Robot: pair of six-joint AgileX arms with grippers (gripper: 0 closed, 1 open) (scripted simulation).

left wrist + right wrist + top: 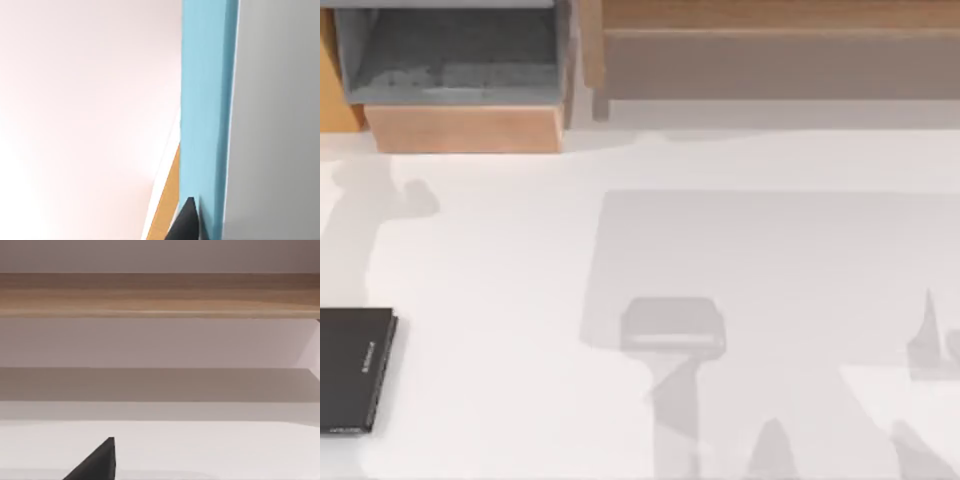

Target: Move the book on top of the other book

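Black book point(355, 368) is lying flat at the tabletop's point(520, 330) left edge. Left gripper point(192, 222) is seemingly pressing against the teal book point(205, 115); its grip I cannot tell.

Little of the robot's body is on view: in the left wrist view, 1 dark charcoal fingertip point(186, 222), matte, tapering to a blunt point. The right wrist view shows 1 black finger point(97, 462), wedge-shaped with a straight vertical edge and plain, unmarked surfaces.

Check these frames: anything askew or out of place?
One oddity: the teal book runs as a tall band through the left wrist view, a dark fingertip against it, so it looks lifted rather than lying flat. The black book lies flat at the table's left edge, nothing on it.
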